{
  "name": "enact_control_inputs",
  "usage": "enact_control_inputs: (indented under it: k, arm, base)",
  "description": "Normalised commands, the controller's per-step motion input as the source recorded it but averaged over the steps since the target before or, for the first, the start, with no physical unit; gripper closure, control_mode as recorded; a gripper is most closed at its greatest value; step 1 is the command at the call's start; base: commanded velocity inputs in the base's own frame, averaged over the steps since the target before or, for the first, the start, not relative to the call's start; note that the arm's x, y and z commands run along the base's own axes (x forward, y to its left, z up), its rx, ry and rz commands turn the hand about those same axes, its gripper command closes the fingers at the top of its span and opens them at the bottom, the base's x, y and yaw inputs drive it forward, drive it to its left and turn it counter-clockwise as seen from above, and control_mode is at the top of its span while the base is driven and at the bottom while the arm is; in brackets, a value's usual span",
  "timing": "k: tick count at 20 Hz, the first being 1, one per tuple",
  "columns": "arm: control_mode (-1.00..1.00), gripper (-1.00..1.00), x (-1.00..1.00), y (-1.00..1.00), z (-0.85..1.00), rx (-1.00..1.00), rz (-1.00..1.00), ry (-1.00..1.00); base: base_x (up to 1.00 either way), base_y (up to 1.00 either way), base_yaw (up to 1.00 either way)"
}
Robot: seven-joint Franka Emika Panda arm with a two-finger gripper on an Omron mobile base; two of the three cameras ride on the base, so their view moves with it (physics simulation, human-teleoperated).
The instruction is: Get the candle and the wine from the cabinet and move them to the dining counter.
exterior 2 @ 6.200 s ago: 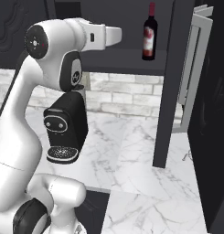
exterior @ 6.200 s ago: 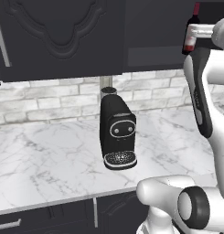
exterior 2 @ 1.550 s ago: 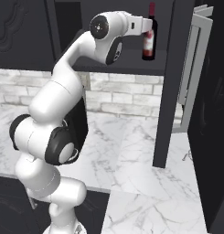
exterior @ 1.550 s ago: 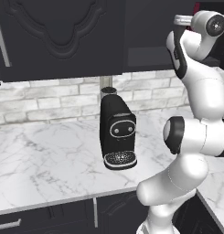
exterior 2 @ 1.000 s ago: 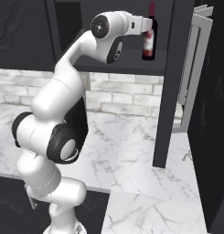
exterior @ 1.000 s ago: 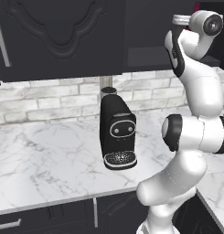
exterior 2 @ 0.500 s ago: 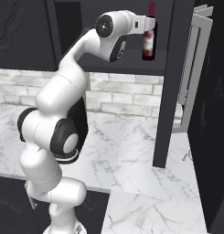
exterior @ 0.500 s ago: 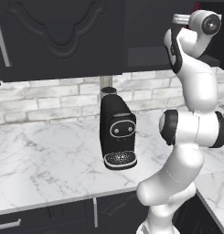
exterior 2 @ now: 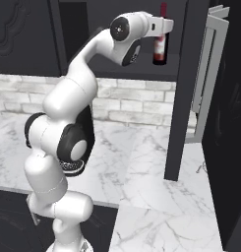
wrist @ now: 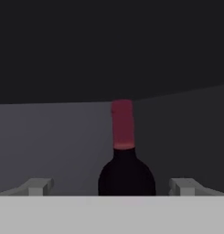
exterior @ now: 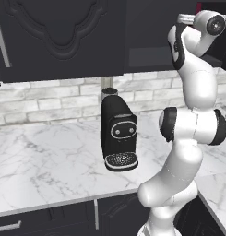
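I am reaching up into the open cabinet (exterior 2: 191, 74) for the wine (exterior 2: 160, 47), so the step in hand is the first pickup. The bottle is standing upright on the cabinet's shelf, up high and to the right of the coffee machine (exterior: 118, 133) that is sitting on the desk (exterior: 50, 166) below. In the right base view my claw (exterior 2: 166, 25) is sitting level with the upper part of the bottle, right at its neck. In the hand view the bottle (wrist: 126, 155) is standing straight ahead of me, its red-capped neck rising between my two fingertips (wrist: 38, 186), a little right of the middle.

My claw is spread wide, with nothing in it. Each finger is showing clear space between itself and the glass, so I judge I am lined up but not yet gripping.

The next move, as I judge it, is calling for a short push farther in so the fingers come alongside the bottle's body, perhaps a small shift right to centre it, and then a squeeze. After that I would be lifting it off the shelf and drawing it out past the open cabinet door (exterior 2: 210, 78) on the right without knocking it. I cannot make out the candle from here.
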Motion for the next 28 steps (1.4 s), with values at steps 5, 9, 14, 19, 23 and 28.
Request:
enact_control_inputs:
  k: [5, 9, 14, 19, 23, 28]
  arm:
    - [-1.00, -1.00, 0.15, -0.12, 0.00, 0.00, 0.00, 0.00]
    - [-1.00, -1.00, 0.16, -0.09, 0.00, 0.00, 0.00, 0.00]
    - [-1.00, -1.00, 0.13, -0.04, 0.00, 0.00, 0.00, 0.00]
    - [-1.00, -1.00, 0.11, 0.00, 0.00, 0.00, 0.00, 0.00]
    - [-1.00, -1.00, 0.14, 0.00, 0.00, 0.00, 0.00, 0.00]
    - [-1.00, -1.00, 0.13, 0.00, 0.00, 0.00, 0.00, 0.00]
  base:
    - [0.00, 0.00, 0.00]
    - [0.00, 0.00, 0.00]
    - [0.00, 0.00, 0.00]
    - [0.00, 0.00, 0.00]
    - [0.00, 0.00, 0.00]
    - [0.00, 0.00, 0.00]
